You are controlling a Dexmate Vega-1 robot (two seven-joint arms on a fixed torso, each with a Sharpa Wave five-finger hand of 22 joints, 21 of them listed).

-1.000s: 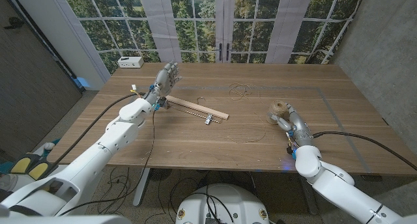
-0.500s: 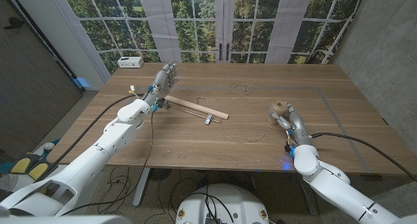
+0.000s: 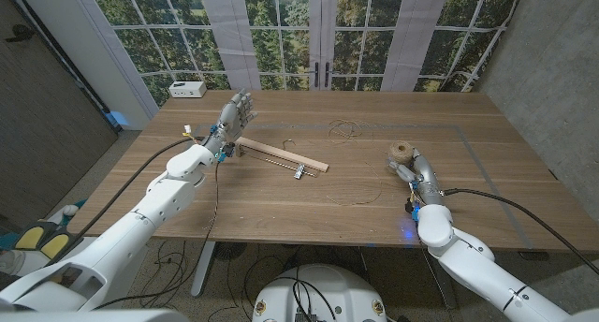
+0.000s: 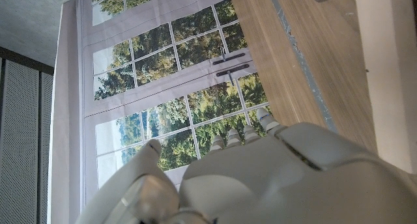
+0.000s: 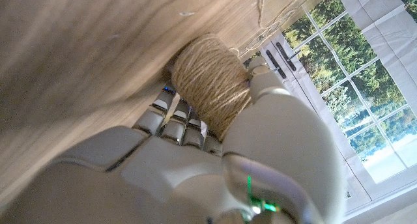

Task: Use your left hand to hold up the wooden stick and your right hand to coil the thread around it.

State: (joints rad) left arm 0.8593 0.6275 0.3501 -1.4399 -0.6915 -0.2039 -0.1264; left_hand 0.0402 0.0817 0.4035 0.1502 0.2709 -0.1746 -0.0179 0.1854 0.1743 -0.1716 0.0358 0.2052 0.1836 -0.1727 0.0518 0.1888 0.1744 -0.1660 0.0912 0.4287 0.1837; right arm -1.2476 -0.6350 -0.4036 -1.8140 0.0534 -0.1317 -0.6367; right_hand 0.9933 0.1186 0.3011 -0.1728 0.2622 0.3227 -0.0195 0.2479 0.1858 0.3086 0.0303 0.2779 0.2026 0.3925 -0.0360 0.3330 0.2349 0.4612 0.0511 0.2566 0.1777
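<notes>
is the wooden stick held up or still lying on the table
Lying on the table: the wooden stick rests flat, with the left hand open beside its end.

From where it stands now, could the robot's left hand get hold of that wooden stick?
Probably yes. The left hand hovers open just beyond the near end of the wooden stick, with nothing lying between them. The right hand is busy far across the table with the twine spool.
</notes>
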